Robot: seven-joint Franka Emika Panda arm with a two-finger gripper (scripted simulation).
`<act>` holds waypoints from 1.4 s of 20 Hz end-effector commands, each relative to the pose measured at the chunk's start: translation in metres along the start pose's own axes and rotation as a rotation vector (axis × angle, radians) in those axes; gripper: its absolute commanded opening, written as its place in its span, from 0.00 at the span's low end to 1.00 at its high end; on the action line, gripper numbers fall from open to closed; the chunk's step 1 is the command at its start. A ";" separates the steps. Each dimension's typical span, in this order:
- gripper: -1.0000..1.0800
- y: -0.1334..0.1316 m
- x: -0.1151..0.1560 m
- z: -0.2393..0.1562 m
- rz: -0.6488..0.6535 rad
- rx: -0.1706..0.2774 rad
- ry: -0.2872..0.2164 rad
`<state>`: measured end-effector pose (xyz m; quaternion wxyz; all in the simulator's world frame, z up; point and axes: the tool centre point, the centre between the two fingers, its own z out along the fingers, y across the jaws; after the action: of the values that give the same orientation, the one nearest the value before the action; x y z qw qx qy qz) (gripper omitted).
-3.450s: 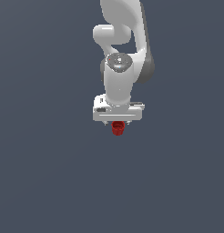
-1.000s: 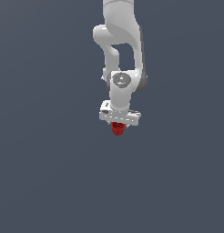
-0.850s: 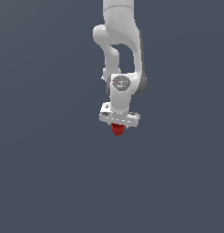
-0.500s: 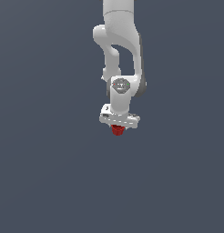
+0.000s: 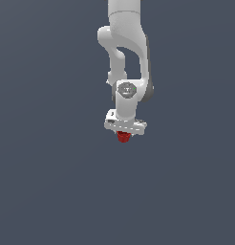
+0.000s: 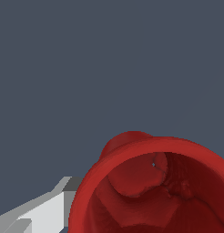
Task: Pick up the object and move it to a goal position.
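Observation:
The object, a small glossy red cup [image 5: 122, 137], stands on the surface just under the white hand of the arm in the exterior view. My gripper [image 5: 123, 135] is shut on it, and only the cup's lower part shows below the hand. In the wrist view the red cup [image 6: 155, 186] fills the near corner, its rimmed mouth facing the camera with the inside visible. One light grey finger [image 6: 38, 211] shows right beside the cup's rim; the other finger is hidden.
The white arm [image 5: 126, 52] reaches down from the top of the exterior view. Behind and below everything is a plain dark grey-blue surface [image 5: 52, 191] with no other objects or edges showing.
The hand has come down slightly toward the cup, and the wrist has turned a bit. The place of the cup is unchanged.

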<state>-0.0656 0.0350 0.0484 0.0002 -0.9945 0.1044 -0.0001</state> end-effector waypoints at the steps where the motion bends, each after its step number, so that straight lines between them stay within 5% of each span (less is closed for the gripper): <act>1: 0.00 0.000 0.000 -0.001 0.000 0.000 0.001; 13: 0.00 -0.013 -0.005 -0.052 0.000 0.000 0.001; 28: 0.00 -0.050 -0.017 -0.202 0.001 -0.002 0.001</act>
<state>-0.0712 0.0835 0.2335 -0.0007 -0.9945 0.1045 0.0000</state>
